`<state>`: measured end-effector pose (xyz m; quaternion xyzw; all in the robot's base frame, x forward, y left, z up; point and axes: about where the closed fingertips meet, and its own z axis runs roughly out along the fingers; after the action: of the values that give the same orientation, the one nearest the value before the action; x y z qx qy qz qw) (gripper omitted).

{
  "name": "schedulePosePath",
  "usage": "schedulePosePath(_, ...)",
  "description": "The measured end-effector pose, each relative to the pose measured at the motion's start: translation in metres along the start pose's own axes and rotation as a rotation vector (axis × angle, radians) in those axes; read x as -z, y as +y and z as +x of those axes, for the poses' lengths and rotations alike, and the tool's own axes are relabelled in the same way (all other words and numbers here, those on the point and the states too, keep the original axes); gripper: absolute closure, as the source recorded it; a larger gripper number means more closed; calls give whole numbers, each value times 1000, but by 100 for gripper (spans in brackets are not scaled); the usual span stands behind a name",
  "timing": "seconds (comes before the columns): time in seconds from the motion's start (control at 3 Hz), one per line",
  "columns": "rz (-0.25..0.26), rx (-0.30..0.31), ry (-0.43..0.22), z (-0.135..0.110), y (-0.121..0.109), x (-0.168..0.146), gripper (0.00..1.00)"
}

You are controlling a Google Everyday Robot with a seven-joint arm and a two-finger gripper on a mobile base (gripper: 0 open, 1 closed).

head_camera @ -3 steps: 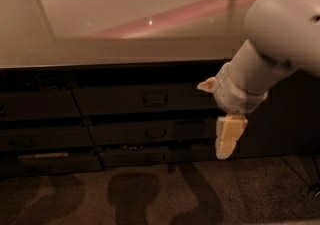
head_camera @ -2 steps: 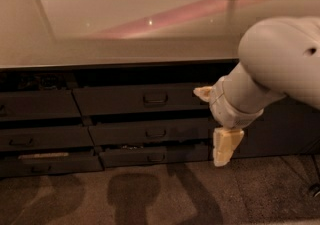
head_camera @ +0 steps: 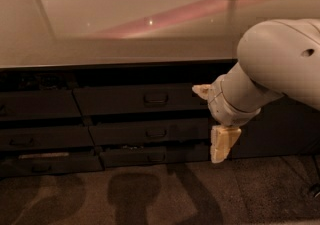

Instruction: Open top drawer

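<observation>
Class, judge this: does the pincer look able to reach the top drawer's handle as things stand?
Probably yes. The pincer hangs open in front of the drawers, right of the handle on the top drawer. Nothing shows between them, though its depth from the drawer front is hard to judge.

Pale glossy countertop (head_camera: 125, 29), dark floor (head_camera: 150, 194), possibly carpeted
</observation>
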<state>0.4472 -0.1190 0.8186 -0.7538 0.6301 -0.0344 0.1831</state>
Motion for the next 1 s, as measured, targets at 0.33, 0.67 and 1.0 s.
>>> schedulePosePath(0.33,9,9,27,-2,-1,2,0)
schedulePosePath(0.67,-40,-52,76,29,-24,-14,0)
schedulePosePath(1.0,-105,-101,70,71,-56,-41,0)
